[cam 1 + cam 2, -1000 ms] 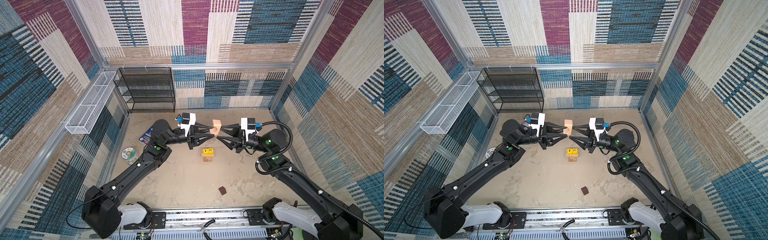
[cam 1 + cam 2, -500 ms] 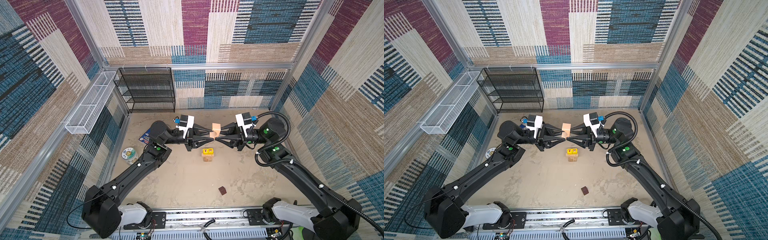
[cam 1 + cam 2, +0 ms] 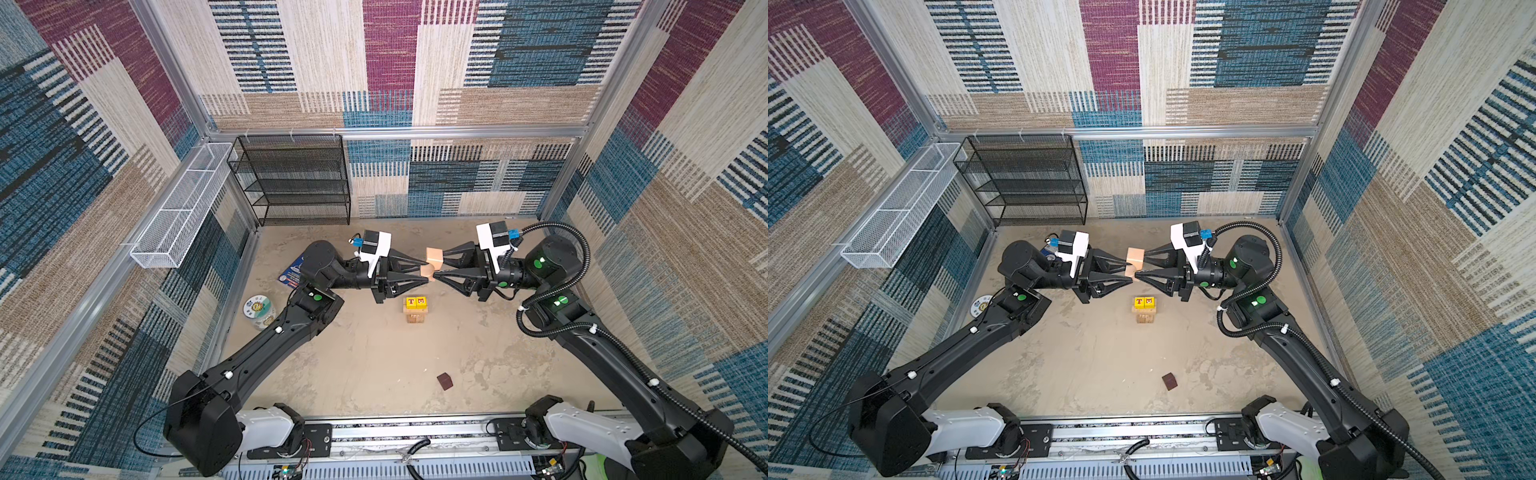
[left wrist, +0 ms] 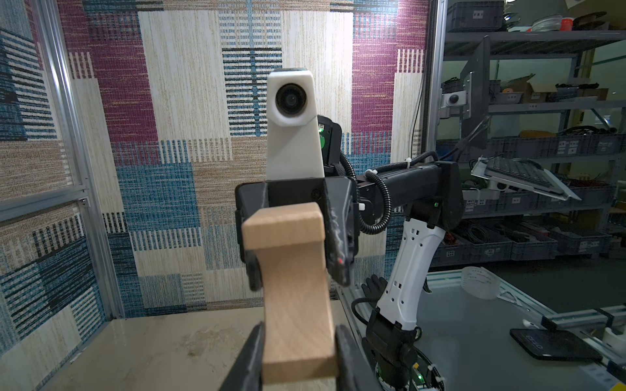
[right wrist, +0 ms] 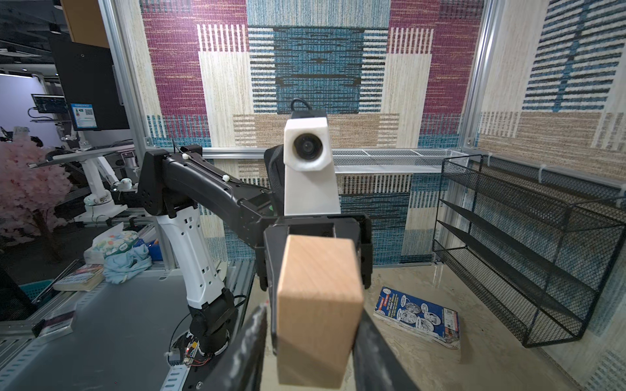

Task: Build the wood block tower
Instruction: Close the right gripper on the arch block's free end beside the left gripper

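We see the pale arch block [image 3: 433,264] held in the air above the table [image 3: 374,365], behind the half-built wood block tower [image 3: 415,311] and between the two arms. The left end effector [image 3: 427,271] is narrowed onto it: in the left wrist view its fingers [image 4: 250,355] press both sides of the near end of the block [image 4: 294,270]. The right end effector [image 3: 438,264] meets the block from the opposite side. Its fingers [image 5: 252,338] flank the block [image 5: 318,311] closely, but they do not clamp it yet.

The tower stands on the table just in front of the two end effectors. Two yellow letter cubes [image 3: 415,302], a T and an E, sit side by side on pale wood blocks [image 3: 414,319]. A dark brown cube [image 3: 444,381] lies alone, well apart toward the front.

A blue printed packet [image 5: 418,316] lies flat under the left arm, near the black mesh shelf rack [image 3: 291,178] against the back wall. A round printed disc [image 3: 258,309] rests near the left wall, where a white wire basket [image 3: 174,224], split into compartments, hangs on the rail.
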